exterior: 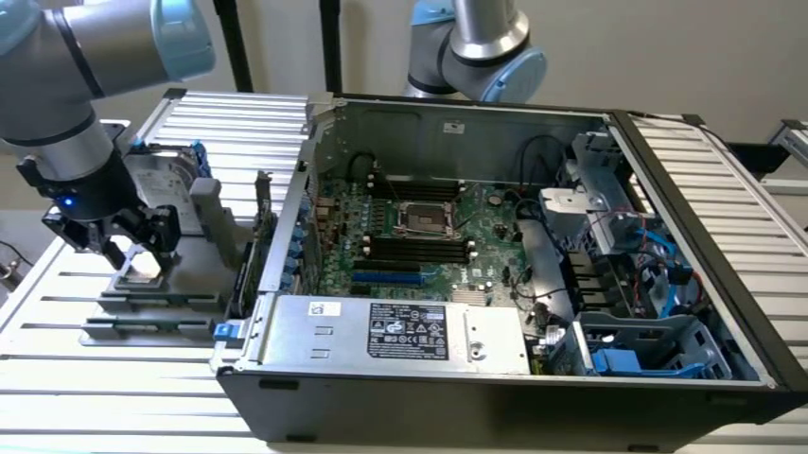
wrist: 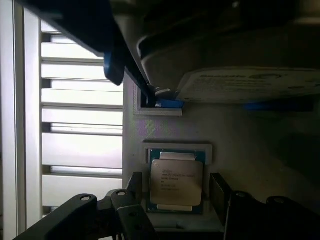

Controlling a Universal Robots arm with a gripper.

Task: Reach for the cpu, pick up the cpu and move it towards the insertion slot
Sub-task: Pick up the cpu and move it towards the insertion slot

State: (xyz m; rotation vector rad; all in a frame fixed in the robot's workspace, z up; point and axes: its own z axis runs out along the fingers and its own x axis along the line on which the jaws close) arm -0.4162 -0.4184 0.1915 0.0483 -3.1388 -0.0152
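Observation:
The cpu (wrist: 176, 181), a small square chip with a silvery-grey top, lies flat in a pale holder (wrist: 177, 147) on the slatted table, outside the computer case. In the exterior view the cpu (exterior: 142, 269) sits at the left, right under my gripper (exterior: 135, 252). My gripper (wrist: 176, 187) is open, with one dark finger (wrist: 135, 186) on each side of the chip and a small gap to it. The insertion slot (exterior: 423, 219), a shiny square frame with a dark centre, is on the motherboard inside the case, well toward the exterior view's right of the gripper.
An upright silver hard drive (exterior: 170, 189) with a white label (wrist: 250, 85) stands just behind the cpu holder. The open case wall (exterior: 272, 236) rises between holder and motherboard. Black and blue memory slots (exterior: 417, 253) flank the socket. A second arm (exterior: 486, 47) hangs behind the case.

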